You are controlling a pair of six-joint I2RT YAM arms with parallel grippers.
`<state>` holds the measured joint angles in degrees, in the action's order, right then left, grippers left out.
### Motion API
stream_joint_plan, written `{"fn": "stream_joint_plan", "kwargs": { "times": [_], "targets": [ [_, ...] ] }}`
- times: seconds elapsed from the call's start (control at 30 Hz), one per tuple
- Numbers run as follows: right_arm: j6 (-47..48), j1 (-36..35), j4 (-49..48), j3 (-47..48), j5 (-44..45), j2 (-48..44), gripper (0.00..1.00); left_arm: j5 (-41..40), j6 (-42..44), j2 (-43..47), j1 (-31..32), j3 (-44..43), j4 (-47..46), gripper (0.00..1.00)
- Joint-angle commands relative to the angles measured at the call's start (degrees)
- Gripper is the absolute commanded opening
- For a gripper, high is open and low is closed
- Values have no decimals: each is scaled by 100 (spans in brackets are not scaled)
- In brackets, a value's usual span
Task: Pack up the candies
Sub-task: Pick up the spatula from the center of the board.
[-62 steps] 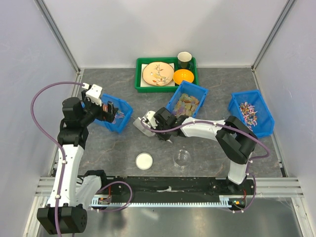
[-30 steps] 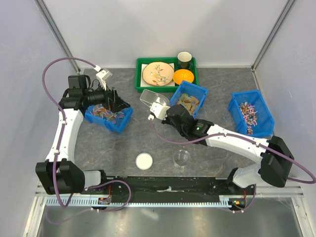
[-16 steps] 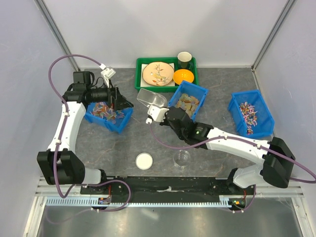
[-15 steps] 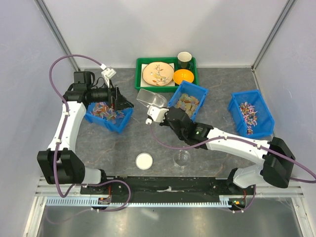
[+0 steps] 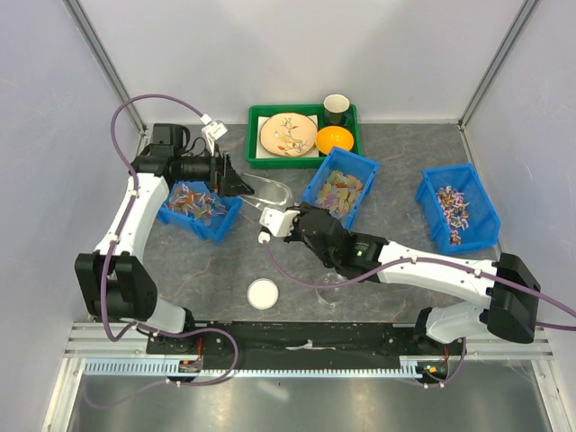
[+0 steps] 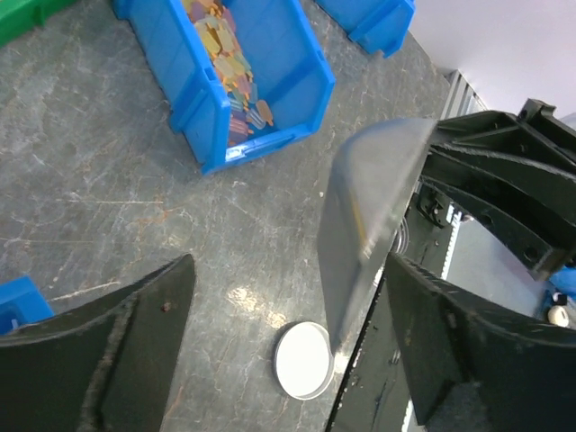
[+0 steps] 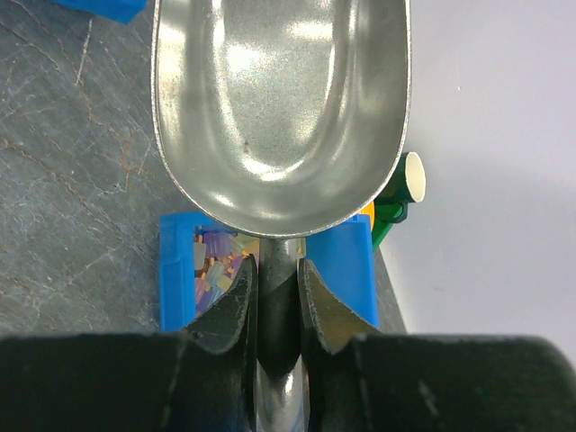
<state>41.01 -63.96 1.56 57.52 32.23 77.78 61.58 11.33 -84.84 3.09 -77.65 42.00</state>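
Three blue bins [image 5: 200, 210] [image 5: 340, 186] [image 5: 458, 205], one green tray [image 5: 256, 153], one scoop [image 5: 270, 191], one lid [image 5: 263, 293] and one plate [image 5: 288, 133] are seen.

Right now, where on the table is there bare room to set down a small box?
Free: the grey tabletop between the blue bin of bright wrapped candies and the round white lid; also the strip before the right-hand blue bin. Crowded: centre back, around the metal scoop and green tray.

Right gripper [image 7: 279, 292] clamped metal scoop [image 7: 279, 108] by handle; empty bowl extended ahead of fingers [image 7: 328, 301]. Blue bin [image 7: 180, 261] of flat pastel packets [image 7: 216, 261] beneath handle. Grey tabletop [image 7: 63, 180] left of claw.
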Motion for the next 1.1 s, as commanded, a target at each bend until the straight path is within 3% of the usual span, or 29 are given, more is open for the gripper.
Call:
{"fn": "stream_joint_plan", "kwargs": {
  "times": [0.0, 0.1, 0.2, 0.3, 0.4, 0.47, 0.5, 0.6, 0.83, 1.07],
  "targets": [
    [82, -90, -358, 41, 91, -131, 0, -23, -132, -85, 200, -190, 54, 86],
    [100, -116, -464, -3, 91, -87, 0, -15, -105, -121, 315, -146, 63, 72],
    [143, -143, -552, -30, 117, -52, 0, -32, -96, -156, 402, -137, 54, 52],
    [231, -134, -744, -82, 204, -43, 0, -32, -44, -182, 455, -145, 98, 21],
    [328, -143, -876, -179, 231, -43, 1, -59, -8, -182, 490, -128, 116, 2],
    [372, -143, -912, -240, 214, -78, 11, -32, -8, -156, 491, -102, 107, 2],
    [372, -134, -903, -267, 170, -96, 28, -6, 44, -138, 491, -67, 107, 1],
    [320, -116, -694, -329, -285, -333, 48, 231, 184, -59, 491, -31, 177, 2],
    [179, 24, -622, -373, -981, -720, 51, 1022, 519, -50, 491, -49, 555, 1],
    [-23, 279, -684, -206, -1430, -624, 42, 935, 563, -86, 552, -31, 625, 2]
  ]
}}
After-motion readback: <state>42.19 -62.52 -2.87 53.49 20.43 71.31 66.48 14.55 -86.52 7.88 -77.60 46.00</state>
